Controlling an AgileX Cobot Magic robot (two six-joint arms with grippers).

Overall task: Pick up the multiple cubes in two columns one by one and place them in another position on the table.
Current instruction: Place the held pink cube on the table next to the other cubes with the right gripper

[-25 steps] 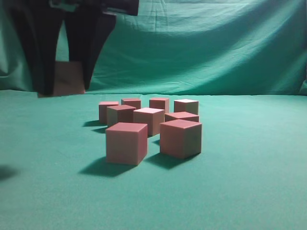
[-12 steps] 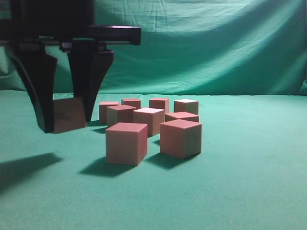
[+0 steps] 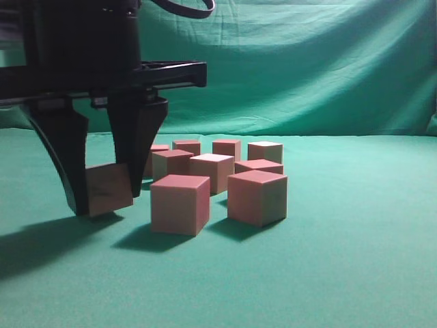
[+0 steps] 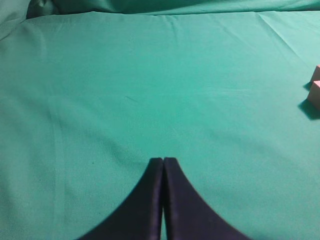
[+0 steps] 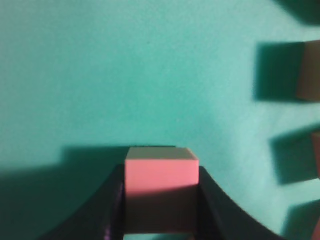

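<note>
The cube (image 3: 108,189) looks light, stiff and smooth, so I judge it is best held on two flat opposite faces. The right gripper (image 3: 102,195) has its jaws clamped on it that way, low over the desk (image 3: 355,260), beside the other cubes (image 3: 217,179). The left gripper (image 4: 163,162) has its jaws together, empty.

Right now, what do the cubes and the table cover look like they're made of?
Cubes: probably wood or a similar hard block, matte, with pinkish-red and pale tan faces, crisp edges and no gloss. The grain is too soft to confirm. The one in the right gripper looks the same. Table cover: green woven cloth, matte, going by the faint creases and folds in the left wrist view.
</note>
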